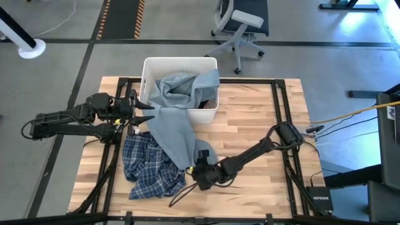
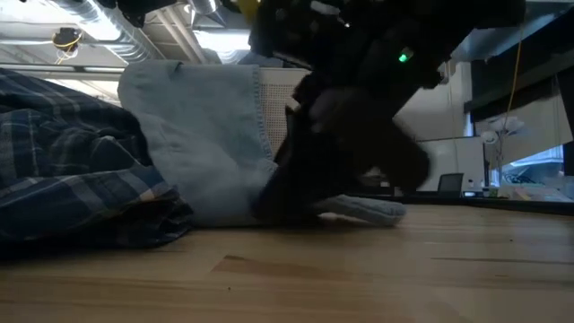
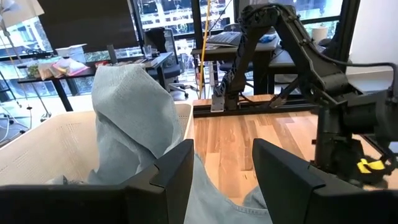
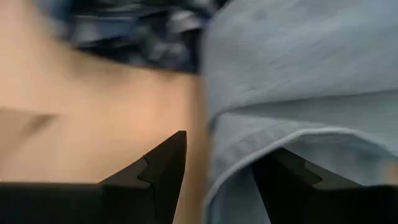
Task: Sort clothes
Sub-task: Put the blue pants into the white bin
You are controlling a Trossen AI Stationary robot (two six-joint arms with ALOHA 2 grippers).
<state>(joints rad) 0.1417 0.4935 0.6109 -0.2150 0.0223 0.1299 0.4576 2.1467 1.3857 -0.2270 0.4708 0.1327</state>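
A grey-blue garment [image 1: 178,125] hangs out of the white bin [image 1: 150,69], over its front wall, and runs down the table to a lower end [image 1: 187,164]. Part of it lies over the blue-white plaid shirt [image 1: 150,167], which is crumpled on the table's near left. Something black [image 1: 204,100] shows inside the bin. My right gripper [image 1: 192,175] is low at the garment's lower end, open, and the hem [image 4: 261,143] shows between its fingers. My left gripper [image 1: 149,111] hovers open at the bin's front left corner, beside the draped garment [image 3: 134,118]. My right gripper slants down from the table's right with its open fingers on either side of the grey-blue garment's hem [image 4: 249,155], which lies on the table. I cannot tell whether a finger touches the cloth.
Black frame rails [image 1: 280,125] run along the table's sides and back. A dark cable [image 1: 178,195] loops near the front edge below the plaid shirt. Bare wood [image 1: 256,106] lies to the right of the bin. An office chair [image 1: 240,25] stands beyond the table.
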